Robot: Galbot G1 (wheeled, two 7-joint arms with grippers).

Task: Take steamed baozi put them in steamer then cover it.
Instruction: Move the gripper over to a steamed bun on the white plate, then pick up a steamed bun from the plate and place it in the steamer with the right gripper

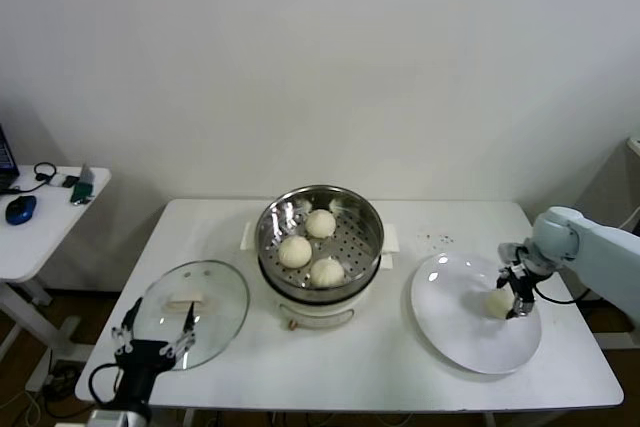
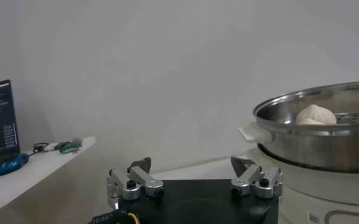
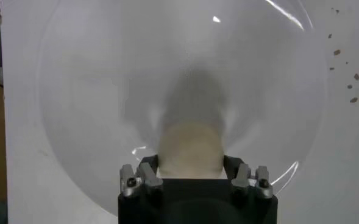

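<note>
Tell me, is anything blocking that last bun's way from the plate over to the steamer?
Nothing visible does. The right gripper has its fingers around the last baozi on the white plate. The steamer is uncovered, with three buns inside and room left; the table between is bare. The cover lies beyond the steamer, near the left gripper.

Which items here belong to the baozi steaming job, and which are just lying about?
Job items: steamer holding three baozi; fourth baozi in right gripper on white plate; glass cover by the open left gripper.

Lying about: side desk, blue mouse, crumbs.
</note>
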